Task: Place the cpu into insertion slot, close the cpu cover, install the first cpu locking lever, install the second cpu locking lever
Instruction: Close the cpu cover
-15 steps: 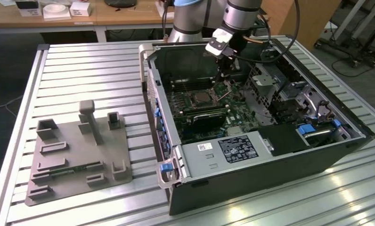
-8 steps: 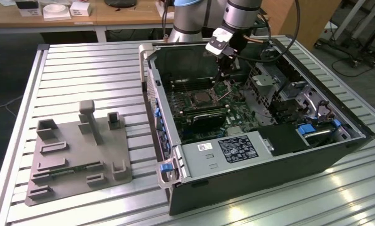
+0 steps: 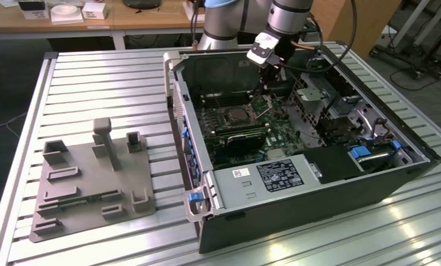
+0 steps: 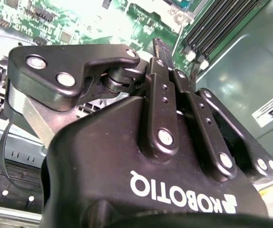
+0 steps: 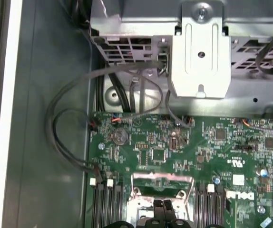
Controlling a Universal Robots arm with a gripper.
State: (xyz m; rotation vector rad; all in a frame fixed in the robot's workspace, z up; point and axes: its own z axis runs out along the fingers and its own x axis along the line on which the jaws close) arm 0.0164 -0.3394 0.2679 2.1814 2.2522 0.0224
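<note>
Cover: cpu cover (image 5: 163,176), a silvery frame, seemingly raised on its hinge, just beyond the fingertips (image 5: 157,206).
Socket: insertion slot (image 3: 239,115) close under the gripper (image 5: 162,207); whether the cpu sits in it, cannot tell.
Grip: fingers pressed together, nothing visibly pinched.
Step (judged): closing the cover.
Calls for: a steady push along the hinge arc.

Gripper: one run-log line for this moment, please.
gripper shut | tips at cpu cover | held thing: none | inside open computer case
</note>
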